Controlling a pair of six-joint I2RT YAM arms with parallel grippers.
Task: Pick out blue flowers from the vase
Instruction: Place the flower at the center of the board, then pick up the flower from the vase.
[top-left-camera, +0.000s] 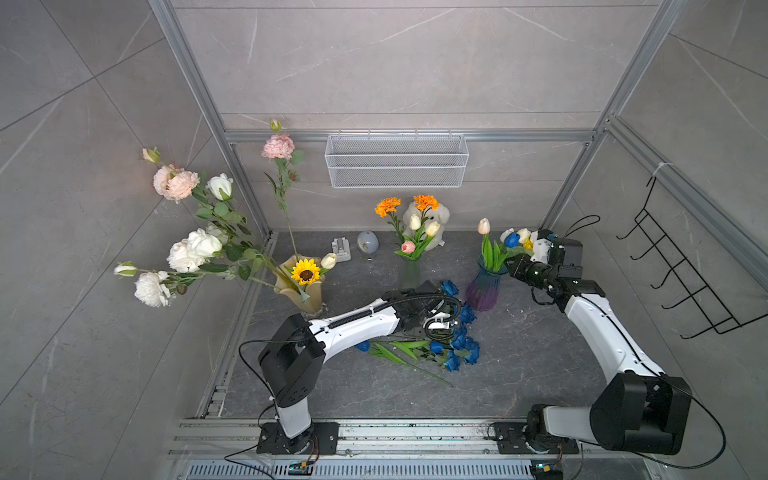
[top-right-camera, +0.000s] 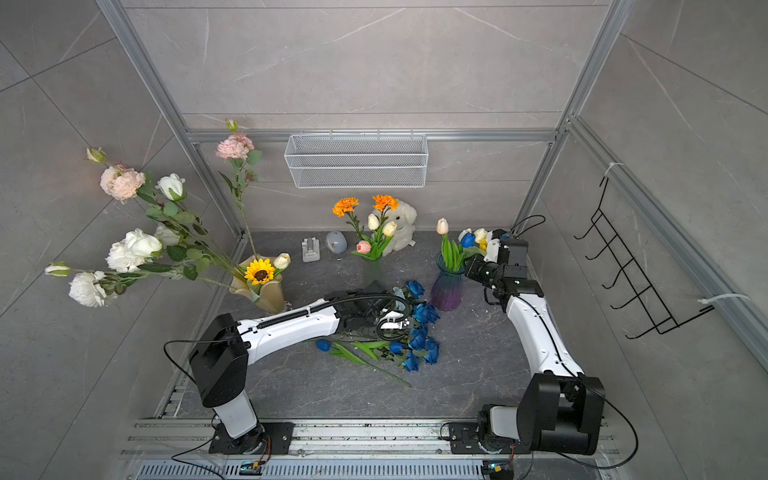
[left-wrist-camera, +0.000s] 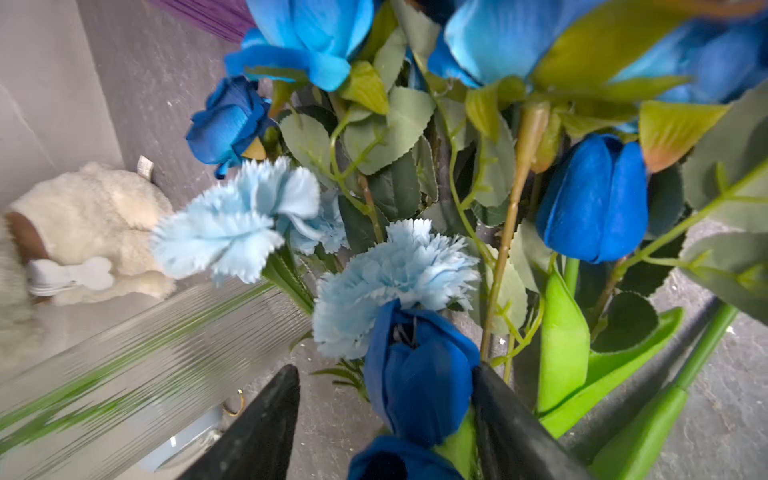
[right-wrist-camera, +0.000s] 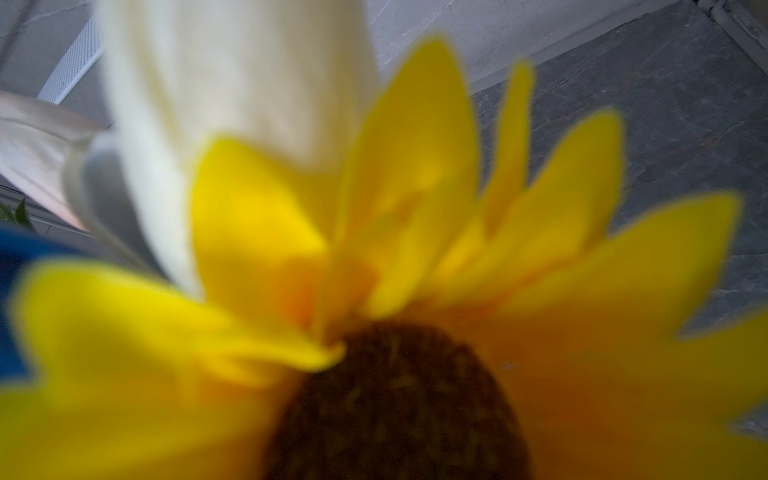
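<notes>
Left arm (top-left-camera: 357, 322): stretched low over the tabletop (top-left-camera: 519, 374), above the blue flowers (top-left-camera: 457, 345) heaped mid-tabletop.
Left fingers (left-wrist-camera: 266, 428): spread, with a deep blue tulip (left-wrist-camera: 419, 374) loose between them.
Right arm (top-left-camera: 590, 324): elbow bent, wrist raised at the purple vase (top-left-camera: 482, 291), which holds one blue bloom (top-left-camera: 512, 240).
Right fingers: buried among the blooms; I cannot tell their spread.

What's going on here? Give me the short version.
Two robot arms are sorting blue flowers out of vases. The left gripper stands open over the pile of blue flowers on the table, a dark blue tulip between its fingers. The right gripper reaches into the bouquet of the purple vase, where one blue bloom stands.
</notes>
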